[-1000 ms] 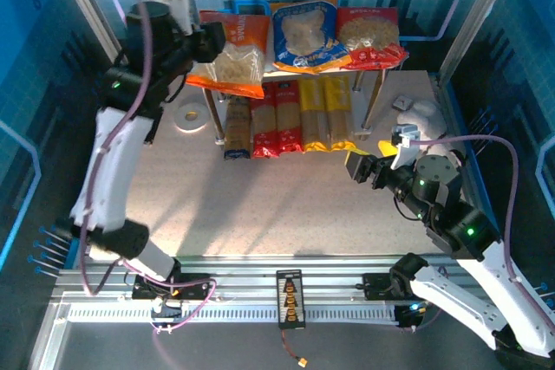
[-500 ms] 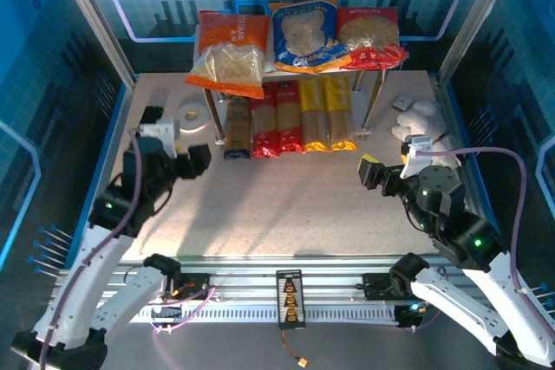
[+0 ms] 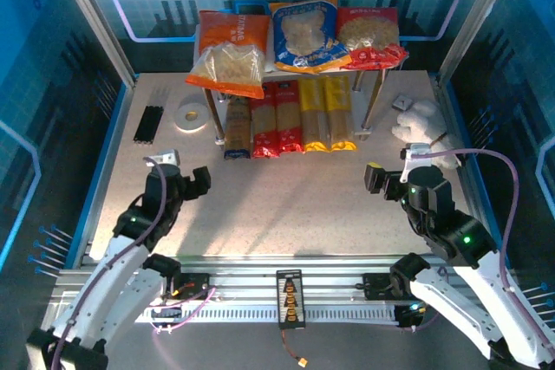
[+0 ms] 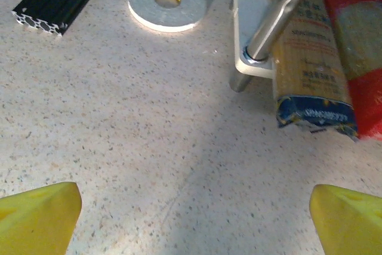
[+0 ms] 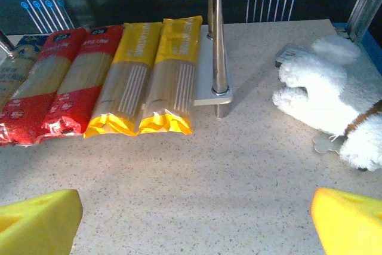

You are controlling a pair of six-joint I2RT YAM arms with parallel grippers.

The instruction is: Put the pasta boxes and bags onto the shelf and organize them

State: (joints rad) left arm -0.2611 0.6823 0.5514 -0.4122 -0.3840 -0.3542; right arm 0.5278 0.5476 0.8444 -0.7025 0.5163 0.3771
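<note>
The shelf (image 3: 375, 98) stands at the back middle. On its top board lie the orange bag (image 3: 230, 54), the blue bag (image 3: 303, 36) and the red bag (image 3: 371, 38). Below them five pasta boxes lie side by side: blue-and-tan (image 3: 237, 127), two red (image 3: 263, 123), two yellow (image 3: 339, 113). My left gripper (image 3: 182, 172) hovers open and empty over bare table, front left of the shelf. Ahead of it are the blue-and-tan box (image 4: 310, 70) and a shelf leg (image 4: 271, 22). My right gripper (image 3: 390, 168) is open and empty at front right, facing the yellow boxes (image 5: 173, 73).
A white tape roll (image 3: 191, 115) and black sticks (image 3: 148, 123) lie left of the shelf. A white plush dog (image 3: 421, 119) lies at the right by the blue wall. Bare speckled table stretches between both grippers and the shelf front.
My left arm has dropped from the orange bag on the top board to the near left table, its jaws opening wide. The right arm has pulled back slightly.
</note>
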